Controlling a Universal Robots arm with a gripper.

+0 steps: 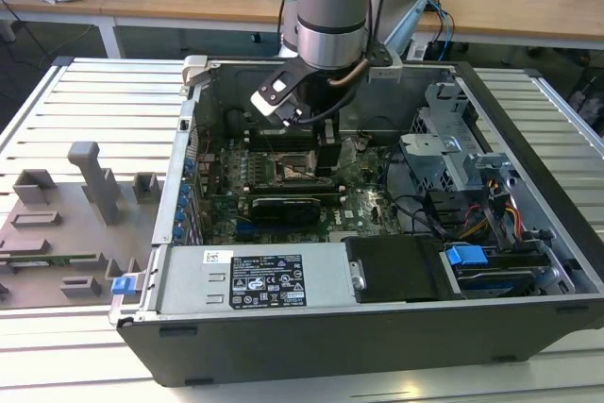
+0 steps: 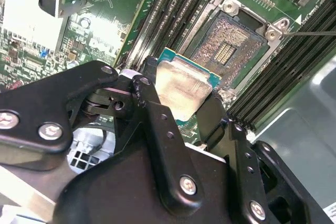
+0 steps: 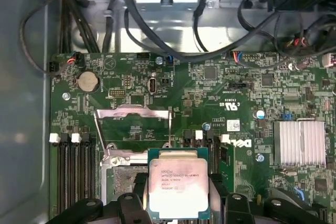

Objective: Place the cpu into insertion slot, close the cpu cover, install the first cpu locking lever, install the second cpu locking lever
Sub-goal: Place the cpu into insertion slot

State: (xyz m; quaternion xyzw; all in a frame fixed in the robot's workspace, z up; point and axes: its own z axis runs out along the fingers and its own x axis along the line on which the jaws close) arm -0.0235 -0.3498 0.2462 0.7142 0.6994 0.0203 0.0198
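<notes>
Gripper (image 2: 181, 98) is pinching the cpu (image 3: 177, 184) by two opposite edges, metal top up. The chip hangs close over the motherboard (image 3: 236, 82), off to one side of the insertion slot (image 2: 227, 45) and not seated. The cpu cover (image 3: 131, 113) is swung open (pin grid is bare). So this is step one, I reckon. Seating it calls for squaring the chip over the recess and keeping it level.

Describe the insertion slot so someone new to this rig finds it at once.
Inside the open computer case, look at the green motherboard under the arm. The insertion slot is the square steel-framed recess right by the cpu held between the fingers. Unlike the long narrow memory slots flanking it, it is square with a fine pin grid.
</notes>
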